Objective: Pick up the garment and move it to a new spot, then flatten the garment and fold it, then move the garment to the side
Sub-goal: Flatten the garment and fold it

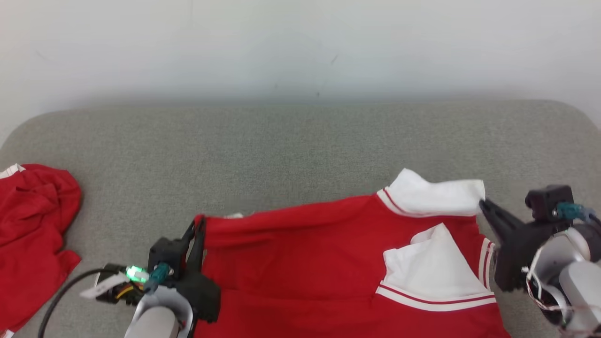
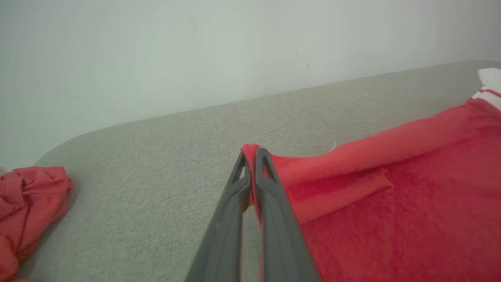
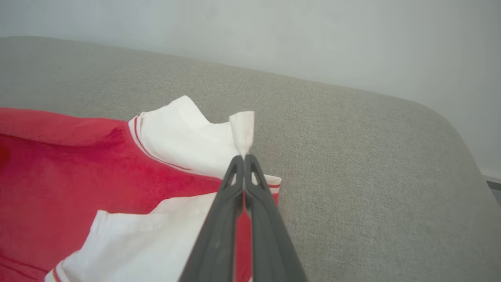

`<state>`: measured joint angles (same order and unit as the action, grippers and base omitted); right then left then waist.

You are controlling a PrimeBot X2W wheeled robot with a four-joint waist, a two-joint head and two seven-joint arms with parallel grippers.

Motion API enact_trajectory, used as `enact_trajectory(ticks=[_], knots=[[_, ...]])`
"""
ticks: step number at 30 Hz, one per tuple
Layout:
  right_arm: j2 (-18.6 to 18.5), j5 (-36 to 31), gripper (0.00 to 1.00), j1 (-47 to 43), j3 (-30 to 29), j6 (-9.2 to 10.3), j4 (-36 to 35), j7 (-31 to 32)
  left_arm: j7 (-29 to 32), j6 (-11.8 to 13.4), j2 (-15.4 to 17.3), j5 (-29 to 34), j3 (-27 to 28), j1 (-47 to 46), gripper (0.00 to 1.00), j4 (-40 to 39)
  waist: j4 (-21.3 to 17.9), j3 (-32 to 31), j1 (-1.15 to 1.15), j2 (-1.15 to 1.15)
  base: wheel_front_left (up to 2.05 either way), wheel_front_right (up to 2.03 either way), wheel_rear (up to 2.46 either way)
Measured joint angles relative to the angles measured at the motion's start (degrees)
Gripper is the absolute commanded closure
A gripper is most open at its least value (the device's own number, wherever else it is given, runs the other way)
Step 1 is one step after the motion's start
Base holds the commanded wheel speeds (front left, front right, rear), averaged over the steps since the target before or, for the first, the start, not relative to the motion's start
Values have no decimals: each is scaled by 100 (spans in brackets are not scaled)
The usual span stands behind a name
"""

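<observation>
The red garment (image 1: 328,263) with white, red-striped trim lies spread across the near half of the grey cushion (image 1: 300,141), its near part running off the bottom of the head view. Your left gripper (image 1: 198,227) has its fingers pressed together on the garment's red corner toward the cushion's left, the cloth pinched between the tips in the left wrist view (image 2: 252,156). Your right gripper (image 1: 484,205) is closed on the tip of the white flap (image 1: 434,195) toward the cushion's right, and a small peak of white cloth stands above the tips in the right wrist view (image 3: 243,158). Judging by this, the pick-up and move look done and you are in the flatten-and-fold stage: the far edge shows a band of red doubled over, but the cloth is creased and no neat fold is finished. Folding and the move to the side remain. A second, crumpled red garment (image 1: 33,244) sits at the cushion's left end, well apart.
</observation>
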<state>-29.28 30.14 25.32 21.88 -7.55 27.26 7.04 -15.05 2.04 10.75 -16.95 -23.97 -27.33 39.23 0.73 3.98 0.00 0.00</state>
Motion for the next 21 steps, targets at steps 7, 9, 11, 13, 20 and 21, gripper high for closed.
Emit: enact_trajectory(ticks=[7, 9, 11, 13, 20, 21], knots=[[-428, 137, 100, -933, -132, 0, -1162, 780, 0, 0, 20, 20, 144, 458, 100, 37, -105, -160, 0, 0, 0, 0, 0], [-411, 138, 100, -1088, -338, 0, -1422, 877, 1, 0, 5, -15, 212, 508, 100, 55, -137, -190, 0, 0, 0, 0, 0], [-363, 22, 100, -1112, -565, 0, -1601, 958, 0, 0, -4, -14, 253, 508, 100, 46, -183, -206, 0, 0, 0, 0, 0], [-243, -116, 100, -1045, -719, 0, -1667, 994, 0, -2, -1, 2, 283, 439, 100, 63, -230, -206, 0, 0, 0, 0, 0], [419, -558, 100, -118, -964, 0, -899, 813, 0, -29, -13, 68, 350, -497, 100, 549, -341, -16, 1, 1, 0, 0, 0], [506, -643, 100, 61, -992, 0, -711, 759, 0, -29, -27, 73, 356, -652, 100, 644, -356, 30, 1, 1, 0, 0, 0]])
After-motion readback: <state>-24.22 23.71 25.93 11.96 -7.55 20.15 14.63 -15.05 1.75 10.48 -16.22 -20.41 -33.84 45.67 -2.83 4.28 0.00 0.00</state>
